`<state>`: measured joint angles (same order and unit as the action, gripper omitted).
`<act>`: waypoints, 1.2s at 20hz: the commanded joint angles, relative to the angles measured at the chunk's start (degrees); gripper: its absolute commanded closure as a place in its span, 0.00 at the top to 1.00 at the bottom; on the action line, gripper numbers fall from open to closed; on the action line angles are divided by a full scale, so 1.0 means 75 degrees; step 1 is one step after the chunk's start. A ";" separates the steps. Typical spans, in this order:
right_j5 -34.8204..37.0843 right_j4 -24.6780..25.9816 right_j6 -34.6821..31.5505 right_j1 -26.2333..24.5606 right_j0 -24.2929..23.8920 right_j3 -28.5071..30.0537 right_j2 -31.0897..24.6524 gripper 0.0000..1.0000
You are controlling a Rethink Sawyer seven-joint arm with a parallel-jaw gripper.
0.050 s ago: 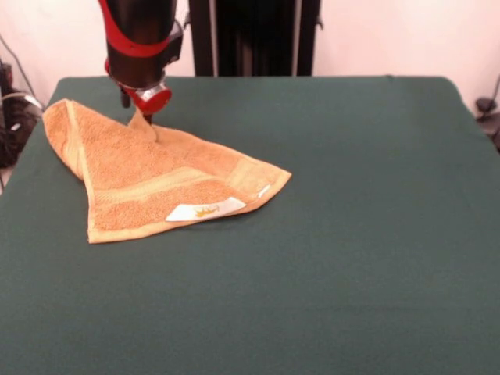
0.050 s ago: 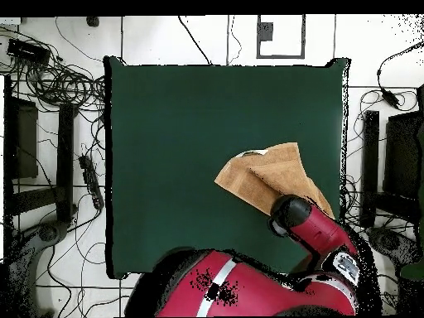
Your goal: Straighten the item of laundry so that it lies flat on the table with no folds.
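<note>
Terry-looped orange-tan towel [image 1: 148, 176] lies folded, roughly triangular, on green cloth table [image 1: 351, 234]; gripper [image 1: 147, 117] pinches a raised peak.

Front camera sat low across the table [image 1: 351, 258], facing the arm [image 1: 141, 39]. Overhead camera looked straight down, farther off. Both covered the tabletop and towel [image 1: 148, 180].

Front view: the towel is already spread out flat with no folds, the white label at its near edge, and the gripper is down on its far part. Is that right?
Not quite. The front view shows the towel still folded over on itself, one layer lying across another, not flat. The rest holds: the white label sits at its near edge and the gripper is down at its far part.
</note>
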<state>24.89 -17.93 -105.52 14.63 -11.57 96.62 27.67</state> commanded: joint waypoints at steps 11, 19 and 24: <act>0.0499 0.0553 -0.0474 0.0293 0.0677 -0.0700 -0.1087 1.00; -0.0144 0.0760 -0.0734 0.0326 0.0670 -0.0593 -0.1139 0.00; -0.0215 0.0695 -0.1086 0.0330 0.0807 -0.0562 -0.0972 0.00</act>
<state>24.89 -13.02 -105.52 17.78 -7.94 95.44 26.90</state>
